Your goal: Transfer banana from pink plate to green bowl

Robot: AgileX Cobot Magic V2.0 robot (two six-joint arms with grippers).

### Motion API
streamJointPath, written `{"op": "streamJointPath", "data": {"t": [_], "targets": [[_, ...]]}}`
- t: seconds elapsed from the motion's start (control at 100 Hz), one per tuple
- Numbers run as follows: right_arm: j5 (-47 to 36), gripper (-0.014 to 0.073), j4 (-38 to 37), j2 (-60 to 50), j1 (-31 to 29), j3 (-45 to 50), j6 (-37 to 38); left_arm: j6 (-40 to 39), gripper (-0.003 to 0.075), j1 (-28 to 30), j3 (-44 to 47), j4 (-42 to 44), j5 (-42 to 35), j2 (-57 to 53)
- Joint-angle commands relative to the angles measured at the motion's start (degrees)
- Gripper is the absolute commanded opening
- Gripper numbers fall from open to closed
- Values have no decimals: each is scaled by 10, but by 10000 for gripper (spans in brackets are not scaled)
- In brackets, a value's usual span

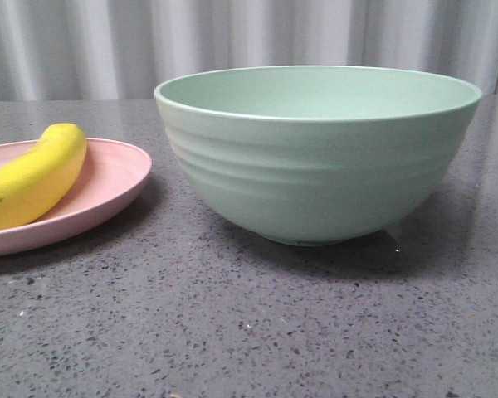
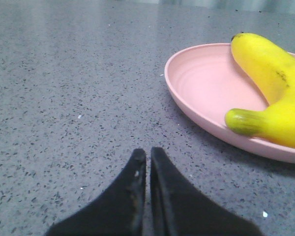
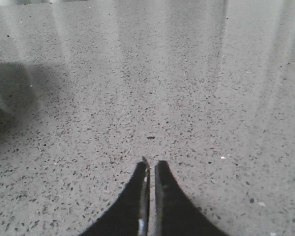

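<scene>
So the grey speckled desk [image 1: 257, 332] takes up most of every view, with a pale pleated curtain [image 1: 83, 41] hanging behind it.

Biggest thing sitting on it is the mint-green bowl [image 1: 315, 166], deep, ridged around the outside, standing upright on a small foot. Neither wrist camera catches it, so I can't place it relative to either pincer. In the front view it's just beside the pink plate [image 1: 108, 186], with a thin strip of bare desk between them, not touching.

The pink plate sits flat, and from the left wrist view it's ahead of the left pincer [image 2: 148, 153] and off to one side, near but with clear desk between the tips and the rim.

The banana [image 1: 33, 178] is on the pink plate, lying on its side along the plate's curve. In the left wrist view its greenish stubby stem [image 2: 243, 122] points toward the near rim and the dark tip [image 2: 234, 37] is at the far end.

Left pincer is clenched, tips nearly pressed together with nothing between them, low over bare desk.

Right pincer [image 3: 152, 164] is the same deal: clenched on nothing, with only speckled desk ahead of it.
</scene>
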Motion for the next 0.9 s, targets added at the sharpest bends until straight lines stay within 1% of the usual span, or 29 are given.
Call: {"op": "streamJointPath", "data": {"t": [0.0,0.75,0.89], "targets": [[-11,-71,-7,-13,-4,11,2,-4,-20,1,6,-3,-28,-17],[-11,-71,-7,-13,-4,11,2,-4,-20,1,6,0,-28,-17],[-11,-71,-7,-13,-4,11,2,-4,-20,1,6,0,-50,-17]]}}
